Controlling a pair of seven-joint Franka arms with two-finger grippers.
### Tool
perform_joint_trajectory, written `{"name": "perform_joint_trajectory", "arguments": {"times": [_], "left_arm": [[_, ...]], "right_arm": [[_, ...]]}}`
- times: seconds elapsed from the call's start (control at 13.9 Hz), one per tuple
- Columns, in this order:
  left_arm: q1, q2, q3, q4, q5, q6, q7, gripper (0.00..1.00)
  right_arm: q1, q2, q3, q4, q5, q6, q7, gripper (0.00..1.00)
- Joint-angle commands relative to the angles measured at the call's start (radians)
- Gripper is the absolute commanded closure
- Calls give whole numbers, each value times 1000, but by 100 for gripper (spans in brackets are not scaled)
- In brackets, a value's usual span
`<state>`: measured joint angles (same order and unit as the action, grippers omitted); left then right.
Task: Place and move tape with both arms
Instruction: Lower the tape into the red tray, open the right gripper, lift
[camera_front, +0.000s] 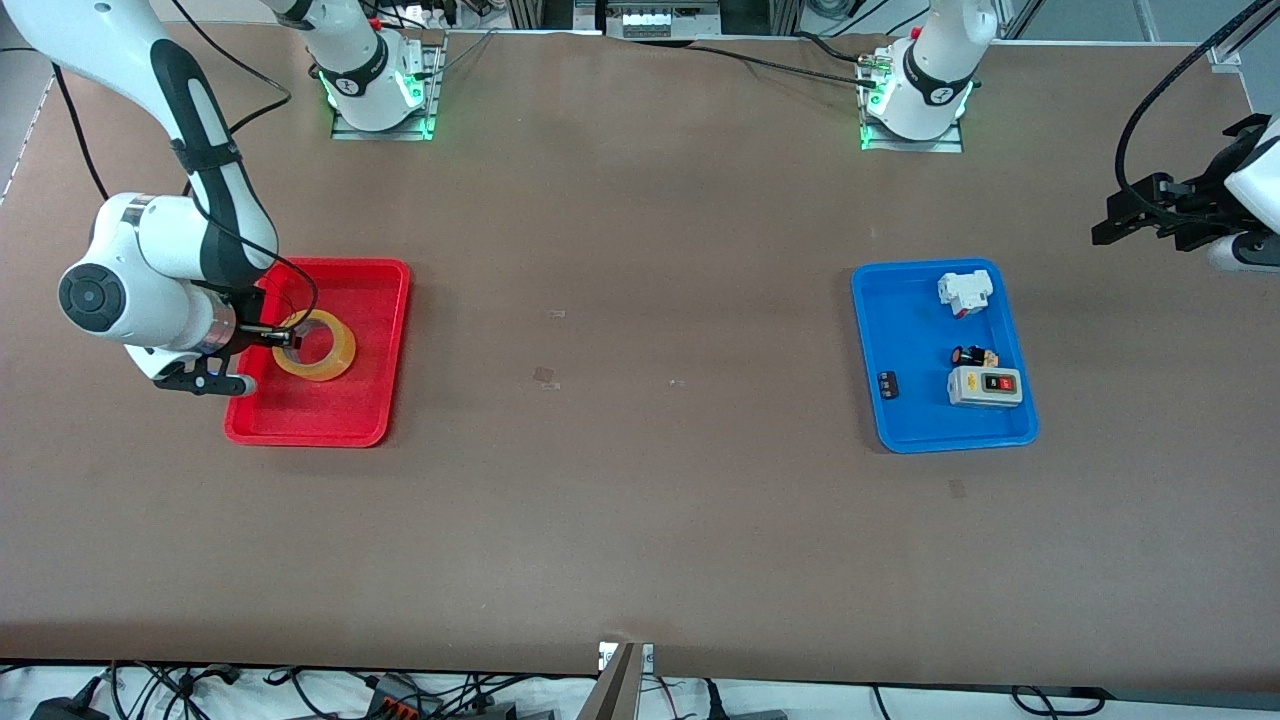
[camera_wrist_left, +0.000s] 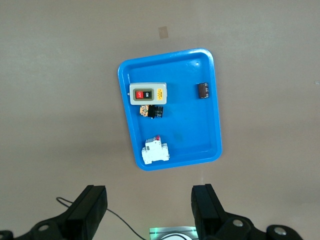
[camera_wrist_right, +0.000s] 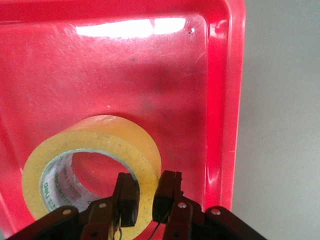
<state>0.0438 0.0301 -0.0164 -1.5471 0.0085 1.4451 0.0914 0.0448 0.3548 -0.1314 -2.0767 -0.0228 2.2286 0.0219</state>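
The tape (camera_front: 336, 364), a yellow-amber ring with a wide core, lies in the red tray (camera_front: 375, 300) at the right arm's end of the table. My right gripper (camera_front: 283, 339) reaches down into that tray. In the right wrist view its fingers straddle the tape's wall (camera_wrist_right: 100, 140), one inside the core and one outside, and the right gripper (camera_wrist_right: 146, 197) is shut on it. My left gripper (camera_front: 1128, 215) hangs open and empty in the air over the left arm's end of the table. In the left wrist view the left gripper (camera_wrist_left: 150, 207) has its fingers wide apart.
A blue tray (camera_front: 905, 330) toward the left arm's end holds a white-grey switch box (camera_front: 985, 386), a white breaker (camera_front: 965, 292), a small black and red button part (camera_front: 972, 355) and a small dark block (camera_front: 888, 385). The red tray's rim (camera_wrist_right: 220, 100) rises close beside the tape.
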Motion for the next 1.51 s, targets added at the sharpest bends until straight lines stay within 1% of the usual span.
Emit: {"name": "perform_joint_trajectory", "arguments": {"times": [0.0, 0.14, 0.29, 0.36, 0.43, 0.5, 0.57, 0.65, 0.72, 0.86, 0.93, 1.08, 1.22, 1.29, 1.44], "left_arm": [[5, -12, -11, -5, 1, -5, 22, 0], [-2, -12, -13, -21, 1, 11, 27, 0], [-1, -12, -13, -24, 1, 17, 27, 0], [4, -10, -11, -24, 1, 18, 27, 0], [4, -10, -11, -24, 2, 20, 25, 0], [4, -9, -11, -24, 4, 27, 24, 0], [5, -9, -11, -24, 11, 28, 24, 0], [7, -9, -10, -22, 13, 29, 24, 0], [10, -9, -10, -21, 13, 35, 21, 0], [10, -9, -10, -22, 13, 66, 19, 0], [10, -9, -10, -24, 13, 76, 17, 0], [10, -9, -10, -24, 13, 77, 16, 0], [10, -9, -10, -25, 13, 75, 14, 0], [10, -9, -10, -25, 13, 75, 10, 0], [10, -9, -10, -25, 13, 74, -18, 0]], "right_arm": [[-11, -30, 3, -28, -3, 20, -30, 100], [-10, -10, 4, -26, 1, 26, -23, 98], [-9, -2, 4, -26, 7, 25, -14, 92], [-8, 6, 6, -25, 9, 22, -14, 81], [-8, 7, 6, -23, 11, 20, -11, 34], [-8, 3, 6, -17, 11, 13, -11, 2], [-5, -14, 7, 9, 11, -18, -19, 0], [-3, -37, 9, 61, 11, -99, -17, 0], [-3, -40, 10, 142, 11, -192, -17, 0], [6, -30, 12, 362, 11, -427, -14, 0], [18, -30, 10, 442, 12, -501, -13, 0], [21, -36, 10, 574, 12, -585, -37, 0], [20, -34, 10, 686, 11, -673, -43, 0], [21, -34, 10, 735, 12, -696, -43, 0], [21, -37, 10, 785, 12, -702, -40, 0]]}}
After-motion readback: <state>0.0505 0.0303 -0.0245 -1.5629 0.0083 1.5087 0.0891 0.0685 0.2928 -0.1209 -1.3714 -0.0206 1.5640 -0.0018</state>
